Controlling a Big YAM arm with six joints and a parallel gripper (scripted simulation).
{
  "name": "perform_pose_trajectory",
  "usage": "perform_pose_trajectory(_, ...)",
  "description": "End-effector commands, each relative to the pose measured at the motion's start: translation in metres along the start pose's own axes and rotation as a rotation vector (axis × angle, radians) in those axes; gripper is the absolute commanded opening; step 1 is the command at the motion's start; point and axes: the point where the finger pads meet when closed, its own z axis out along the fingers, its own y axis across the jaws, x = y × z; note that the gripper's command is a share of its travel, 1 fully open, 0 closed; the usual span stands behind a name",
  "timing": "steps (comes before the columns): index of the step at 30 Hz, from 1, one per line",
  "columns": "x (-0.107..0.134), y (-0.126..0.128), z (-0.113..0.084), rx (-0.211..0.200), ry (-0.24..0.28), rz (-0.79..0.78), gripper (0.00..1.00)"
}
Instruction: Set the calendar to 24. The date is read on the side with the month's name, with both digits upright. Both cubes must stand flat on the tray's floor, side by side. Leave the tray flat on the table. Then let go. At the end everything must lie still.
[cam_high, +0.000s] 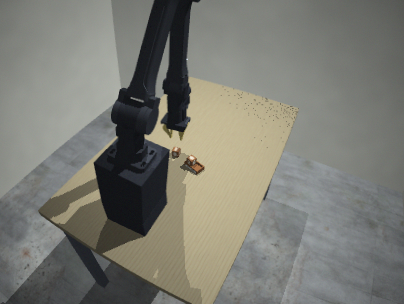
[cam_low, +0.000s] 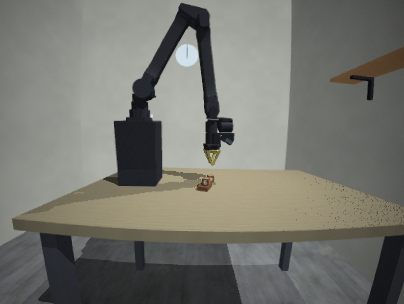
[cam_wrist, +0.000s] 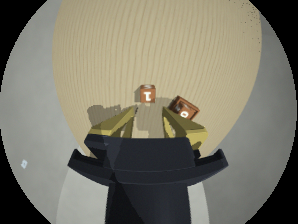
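Note:
A small orange-brown cube (cam_high: 176, 152) (cam_low: 211, 178) (cam_wrist: 147, 94) stands on the table beside the tray. The wrist view shows a white 1 on one face and part of another mark on the face above it. The brown tray (cam_high: 199, 168) (cam_low: 203, 189) (cam_wrist: 193, 106) lies on the table. A second cube (cam_high: 191, 160) (cam_low: 205, 182) (cam_wrist: 184, 115) is at one end of it and shows a white 0 in the wrist view. The tray's other end holds no cube. The month side cannot be read. My gripper (cam_high: 175, 137) (cam_low: 212, 164) (cam_wrist: 147, 110) is partly open and empty, above the loose cube.
The arm's dark base block (cam_high: 131, 192) (cam_low: 139, 152) stands on the table (cam_high: 240, 150) (cam_low: 270, 205), to one side of the cubes and tray. A shelf (cam_low: 372, 65) is on the wall at the right in the exterior view, far from the gripper.

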Motion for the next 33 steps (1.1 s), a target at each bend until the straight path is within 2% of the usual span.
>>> perform_pose_trajectory(1,0.002,0.002,0.002,-0.002,-0.04,-0.005,0.44)
perform_pose_trajectory(2,0.002,0.002,0.002,-0.002,-0.04,-0.005,0.44)
perform_pose_trajectory(5,0.0,0.0,0.001,-0.002,-0.121,-0.006,0.44)
perform_pose_trajectory(11,0.002,-0.002,-0.003,0.0,-0.232,0.0,0.44)
perform_pose_trajectory(16,-0.001,-0.002,-0.003,0.001,-0.246,-0.002,0.44)
perform_pose_trajectory(19,0.005,-0.001,0.0,0.001,-0.234,-0.003,0.44)
perform_pose_trajectory(21,0.006,-0.002,0.002,0.0,-0.246,-0.001,0.44)
perform_pose_trajectory(33,0.012,-0.001,0.002,0.001,-0.454,-0.003,0.44)
